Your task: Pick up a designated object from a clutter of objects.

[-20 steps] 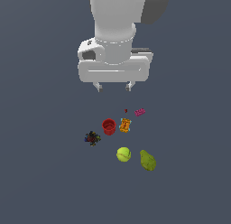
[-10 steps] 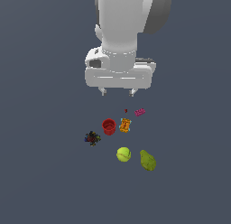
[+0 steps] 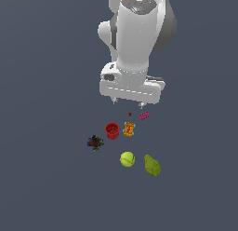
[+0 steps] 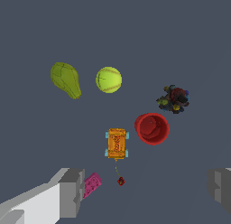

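Small magenta-pink studded plastic brick (image 4: 92,184) off-centre, beside one finger of wide-open, empty claw (image 4: 146,191), long axis slanted across the gap; needs sideways shift

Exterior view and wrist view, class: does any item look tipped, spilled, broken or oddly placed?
Nothing stands out. The red cup stands upright and looks empty, the orange toy car sits beside it, and the pink brick rests apart, untouched, under the open claw.
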`<state>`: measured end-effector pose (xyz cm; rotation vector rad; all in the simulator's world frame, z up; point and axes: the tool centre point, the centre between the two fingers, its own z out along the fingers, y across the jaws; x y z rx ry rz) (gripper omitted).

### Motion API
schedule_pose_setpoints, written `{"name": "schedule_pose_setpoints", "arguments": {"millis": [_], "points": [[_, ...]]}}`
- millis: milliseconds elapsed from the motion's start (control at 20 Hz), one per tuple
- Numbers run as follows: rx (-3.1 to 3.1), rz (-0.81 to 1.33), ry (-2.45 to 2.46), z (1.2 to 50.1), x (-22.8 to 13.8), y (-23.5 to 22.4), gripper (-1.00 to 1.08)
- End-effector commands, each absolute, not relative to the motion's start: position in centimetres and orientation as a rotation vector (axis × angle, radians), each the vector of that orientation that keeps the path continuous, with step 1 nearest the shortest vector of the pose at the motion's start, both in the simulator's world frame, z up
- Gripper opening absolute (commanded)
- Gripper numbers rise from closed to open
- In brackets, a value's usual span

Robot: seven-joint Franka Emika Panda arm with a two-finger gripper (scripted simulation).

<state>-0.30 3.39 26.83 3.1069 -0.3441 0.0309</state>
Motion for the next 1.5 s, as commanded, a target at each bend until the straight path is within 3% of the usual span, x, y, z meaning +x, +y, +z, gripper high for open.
{"name": "schedule_pose_setpoints", "arguments": {"millis": [0, 1450], "points": [[3.096, 0.031, -0.416, 25.6, -0.6, 4.1, 1.00], [2.887, 0.030, -1.196, 12.3, -7.4, 11.9, 1.00]]}}
